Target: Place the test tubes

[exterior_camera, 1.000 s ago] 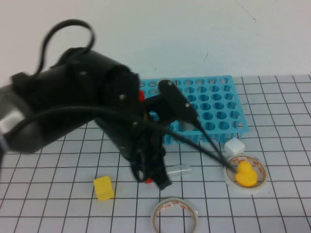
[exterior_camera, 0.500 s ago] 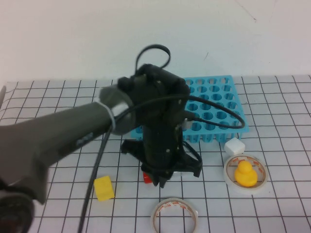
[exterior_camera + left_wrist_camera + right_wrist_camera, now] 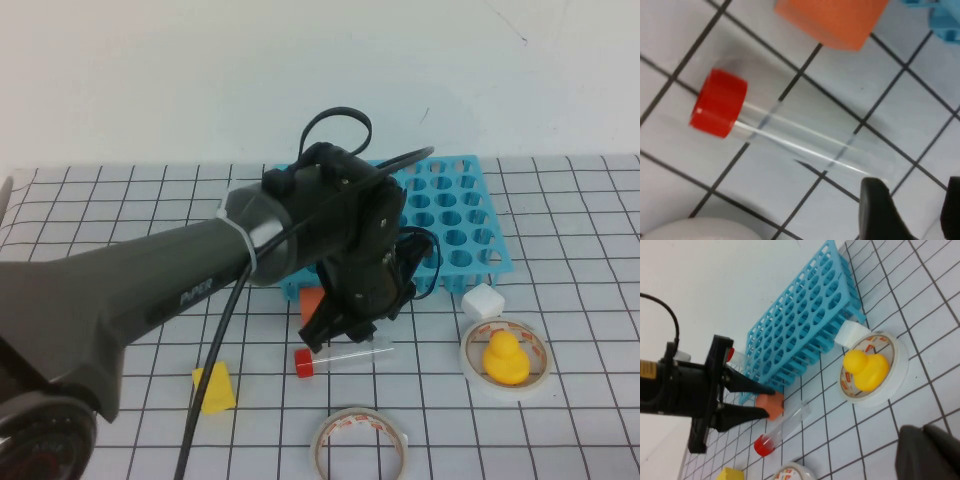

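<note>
Left gripper [image 3: 771, 400] has swung in over the test tube [image 3: 345, 354] and just spread its jaws, holding nothing. Tube lies flat mid-desk [image 3: 580, 300], in front of the rack [image 3: 450, 215]. Grasp likely next. Right gripper [image 3: 927, 452] clenched, parked toward the desk's right edge.

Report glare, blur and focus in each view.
Left wrist view: glare streaks the test tube; the open left claw over it is soft. Right wrist view: the shut right claw, short of the duck, is a dark blur. High view: even light, faint shadows.
</note>
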You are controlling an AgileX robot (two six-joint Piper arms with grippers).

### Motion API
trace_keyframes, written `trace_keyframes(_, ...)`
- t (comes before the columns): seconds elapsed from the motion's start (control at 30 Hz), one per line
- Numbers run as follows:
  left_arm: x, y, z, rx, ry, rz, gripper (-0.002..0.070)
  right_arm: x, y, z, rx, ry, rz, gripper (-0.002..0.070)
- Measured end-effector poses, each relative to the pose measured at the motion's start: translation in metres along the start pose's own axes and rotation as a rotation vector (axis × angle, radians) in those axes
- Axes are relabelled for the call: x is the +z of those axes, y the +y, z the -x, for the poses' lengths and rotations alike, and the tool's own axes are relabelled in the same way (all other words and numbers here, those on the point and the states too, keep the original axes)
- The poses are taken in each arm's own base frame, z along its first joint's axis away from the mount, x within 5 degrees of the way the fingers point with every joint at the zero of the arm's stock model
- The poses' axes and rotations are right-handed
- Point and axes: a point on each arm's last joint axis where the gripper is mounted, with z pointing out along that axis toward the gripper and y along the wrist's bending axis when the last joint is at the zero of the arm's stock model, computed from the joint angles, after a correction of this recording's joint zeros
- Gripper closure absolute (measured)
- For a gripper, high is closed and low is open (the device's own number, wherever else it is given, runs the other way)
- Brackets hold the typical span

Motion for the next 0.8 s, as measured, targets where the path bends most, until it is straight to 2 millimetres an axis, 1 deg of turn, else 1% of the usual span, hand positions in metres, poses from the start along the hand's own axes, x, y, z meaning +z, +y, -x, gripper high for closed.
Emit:
trace_keyframes(0.13,0.011,0.002,-0.005,-0.066,0.005,0.04,0.0417,0.0,0.0,0.002,-0.001,-0.016,0.004,0.0678)
trace_keyframes(0.3,0.028,0.01,-0.01,-0.204,0.018,0.132,0.0416,0.0,0.001,0.003,-0.004,-0.031,0.008,0.0678)
trace_keyframes(0.4,0.032,0.012,-0.011,-0.262,0.013,0.157,0.0416,0.0,0.0,0.003,-0.019,-0.031,0.006,0.0678)
trace_keyframes(0.8,0.033,0.012,-0.012,-0.476,-0.004,0.161,0.0415,0.0,0.0,0.003,-0.05,-0.034,0.006,0.0678)
